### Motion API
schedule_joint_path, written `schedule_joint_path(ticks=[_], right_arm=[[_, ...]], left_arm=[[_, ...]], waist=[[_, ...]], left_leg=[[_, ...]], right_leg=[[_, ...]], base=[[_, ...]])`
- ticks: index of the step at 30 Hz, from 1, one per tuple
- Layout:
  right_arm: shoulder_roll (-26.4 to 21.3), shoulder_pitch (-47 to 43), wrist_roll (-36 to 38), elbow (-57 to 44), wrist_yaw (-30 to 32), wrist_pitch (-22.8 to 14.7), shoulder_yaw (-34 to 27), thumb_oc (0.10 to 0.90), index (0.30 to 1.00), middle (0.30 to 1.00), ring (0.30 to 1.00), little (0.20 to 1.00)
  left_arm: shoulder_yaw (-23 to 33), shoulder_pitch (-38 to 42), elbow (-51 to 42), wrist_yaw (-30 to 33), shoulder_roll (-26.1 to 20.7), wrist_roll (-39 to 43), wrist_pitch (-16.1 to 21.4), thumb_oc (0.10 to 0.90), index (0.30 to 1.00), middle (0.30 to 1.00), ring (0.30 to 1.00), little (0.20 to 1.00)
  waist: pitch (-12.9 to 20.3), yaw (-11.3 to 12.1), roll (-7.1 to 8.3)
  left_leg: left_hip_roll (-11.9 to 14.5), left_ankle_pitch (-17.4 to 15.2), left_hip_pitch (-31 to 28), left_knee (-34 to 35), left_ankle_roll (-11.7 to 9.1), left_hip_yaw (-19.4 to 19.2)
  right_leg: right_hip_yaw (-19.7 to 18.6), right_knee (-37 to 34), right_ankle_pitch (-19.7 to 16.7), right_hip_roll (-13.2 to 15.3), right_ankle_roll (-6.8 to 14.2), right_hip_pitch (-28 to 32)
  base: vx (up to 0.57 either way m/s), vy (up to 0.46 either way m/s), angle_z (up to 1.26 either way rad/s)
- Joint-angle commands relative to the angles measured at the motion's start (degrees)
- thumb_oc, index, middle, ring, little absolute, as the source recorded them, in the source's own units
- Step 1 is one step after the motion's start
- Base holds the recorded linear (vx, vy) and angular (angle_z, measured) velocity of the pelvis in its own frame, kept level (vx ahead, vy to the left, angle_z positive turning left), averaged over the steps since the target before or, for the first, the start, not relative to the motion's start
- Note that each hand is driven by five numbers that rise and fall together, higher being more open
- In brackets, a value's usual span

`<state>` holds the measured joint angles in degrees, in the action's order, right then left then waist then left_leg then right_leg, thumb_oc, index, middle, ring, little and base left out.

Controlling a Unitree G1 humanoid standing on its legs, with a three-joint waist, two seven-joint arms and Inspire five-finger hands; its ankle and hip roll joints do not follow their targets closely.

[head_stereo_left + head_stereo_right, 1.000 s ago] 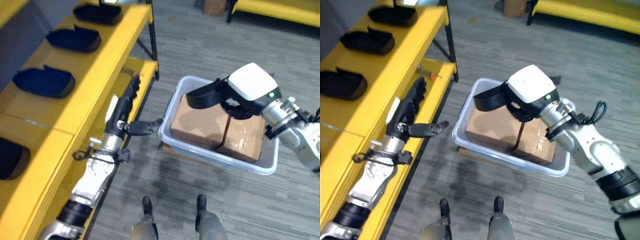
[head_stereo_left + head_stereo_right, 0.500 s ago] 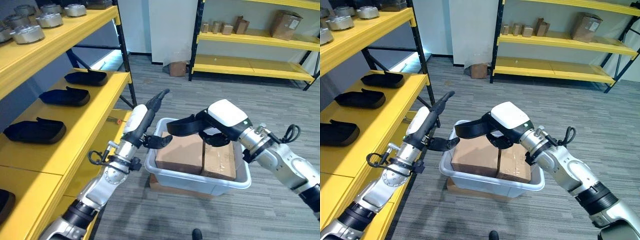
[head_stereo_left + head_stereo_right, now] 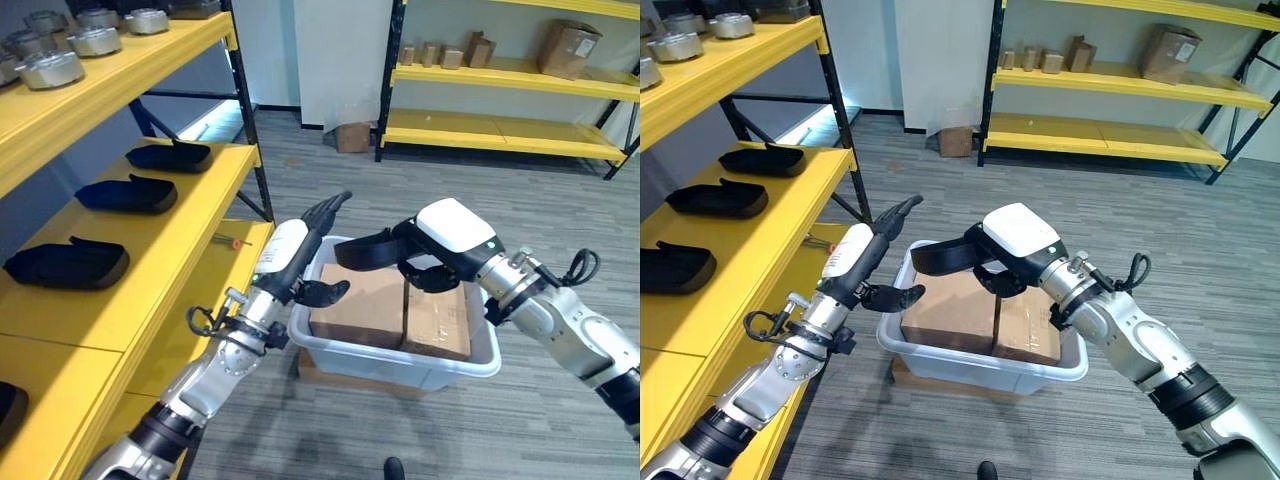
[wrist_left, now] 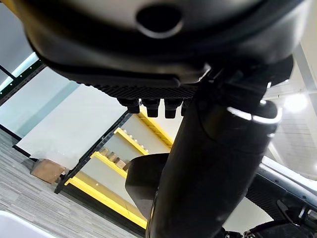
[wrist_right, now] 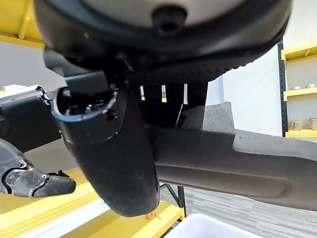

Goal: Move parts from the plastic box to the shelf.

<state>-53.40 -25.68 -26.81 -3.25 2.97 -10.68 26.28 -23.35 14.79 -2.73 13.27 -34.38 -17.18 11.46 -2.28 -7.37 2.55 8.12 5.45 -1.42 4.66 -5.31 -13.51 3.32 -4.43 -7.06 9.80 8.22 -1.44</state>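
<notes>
My right hand [image 3: 452,232] is over the white plastic box [image 3: 390,358], shut on a long black moulded part [image 3: 366,250] that sticks out towards the shelf. In the right wrist view the part [image 5: 237,158] lies clamped between thumb and fingers. Just left of the part's free end is my left hand [image 3: 292,252], open, fingers straight and thumb spread, a little apart from the part. The box holds two brown cartons [image 3: 360,305]. On the left stands the yellow shelf [image 3: 190,215], with four similar black parts [image 3: 125,193] lying on its middle level.
Round metal parts [image 3: 50,65] sit on the upper shelf level. A black shelf post [image 3: 245,110] rises close behind my left hand. Another yellow rack [image 3: 500,75] with cartons lines the far wall, and a small carton [image 3: 352,135] stands on the grey floor.
The camera tilted up from the floor to the room. Since half a second ago my left hand has dropped slightly and shifted towards the part's end. My right hand keeps the part almost still.
</notes>
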Motion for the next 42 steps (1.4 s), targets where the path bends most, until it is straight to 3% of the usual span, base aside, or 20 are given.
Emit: schedule_joint_path(ticks=[1,23,24,25,26,27,28,42], right_arm=[[2.1,-8.8,2.8,-1.6,6.2,-0.4,-2.2,0.4,0.3,0.3,0.3,0.3],[5.1,-12.3,3.5,-0.5,7.3,0.1,0.1,0.4,0.3,0.3,0.3,0.3],[5.2,-12.2,3.4,-0.5,7.4,0.1,0.1,0.4,0.3,0.3,0.3,0.3],[5.2,-12.2,3.4,-0.5,7.4,0.1,0.1,0.4,0.3,0.3,0.3,0.3],[5.2,-12.2,3.4,-0.5,7.4,0.1,0.1,0.4,0.3,0.3,0.3,0.3],[5.2,-12.2,3.4,-0.5,7.4,0.0,0.2,0.4,0.3,0.3,0.3,0.3],[5.2,-12.2,3.4,-0.5,7.4,0.0,0.2,0.4,0.3,0.3,0.3,0.3],[5.6,-12.2,3.6,-0.5,7.5,0.0,0.2,0.4,0.3,0.3,0.3,0.3]], left_arm=[[0.8,5.5,-1.4,4.9,1.2,-0.3,3.7,0.9,1.0,1.0,1.0,1.0],[-3.0,9.0,3.2,6.4,3.8,-1.4,2.8,0.9,1.0,1.0,1.0,1.0],[-2.9,9.0,3.3,6.4,3.9,-1.4,2.8,0.853,0.934,0.934,0.934,0.934],[-3.0,9.0,3.3,6.4,3.9,-1.4,2.8,0.767,0.813,0.813,0.813,0.813],[-3.0,9.0,3.4,6.4,3.9,-1.4,2.8,0.559,0.522,0.522,0.522,0.522],[-3.1,9.0,3.5,6.5,3.9,-1.3,2.8,0.435,0.349,0.349,0.349,0.349],[-3.1,9.0,3.6,6.5,4.0,-1.4,2.8,0.4,0.3,0.3,0.3,0.3],[-3.5,9.3,4.7,6.8,4.3,-1.5,2.6,0.4,0.3,0.3,0.3,0.3]], waist=[[3.5,1.4,1.76],[3.2,1.0,1.91],[3.2,1.1,1.94],[3.2,1.1,1.94],[3.2,1.0,1.95],[3.2,1.0,1.94],[3.2,1.0,1.94],[2.9,0.8,1.79]], left_leg=[[1.8,-6.5,-5.9,0.3,0.5,1.2],[1.7,-6.6,-6.1,0.3,0.6,0.8],[1.7,-6.7,-6.1,0.3,0.6,0.8],[1.7,-6.7,-6.1,0.3,0.6,0.7],[1.6,-6.7,-6.1,0.3,0.6,0.7],[1.6,-6.7,-6.1,0.3,0.6,0.7],[1.6,-6.7,-6.1,0.3,0.6,0.7],[1.5,-6.8,-6.5,0.3,0.7,0.4]], right_leg=[[-0.9,2.8,-0.6,-0.3,1.4,-2.9],[-1.3,2.6,-0.8,-0.3,1.3,-2.7],[-1.4,2.6,-0.8,-0.3,1.3,-2.6],[-1.4,2.6,-0.8,-0.3,1.3,-2.6],[-1.4,2.5,-0.8,-0.3,1.3,-2.6],[-1.4,2.5,-0.8,-0.3,1.3,-2.6],[-1.5,2.5,-0.8,-0.3,1.3,-2.6],[-1.6,2.5,-0.7,-0.2,1.3,-2.3]], base=[[0.0,-0.008,-0.03],[0.0,0.0,0.0],[0.0,0.0,0.0],[0.0,0.0,0.0],[0.0,0.0,0.0],[0.0,0.0,0.0],[0.0,0.0,0.0],[0.0,0.0,0.0]])
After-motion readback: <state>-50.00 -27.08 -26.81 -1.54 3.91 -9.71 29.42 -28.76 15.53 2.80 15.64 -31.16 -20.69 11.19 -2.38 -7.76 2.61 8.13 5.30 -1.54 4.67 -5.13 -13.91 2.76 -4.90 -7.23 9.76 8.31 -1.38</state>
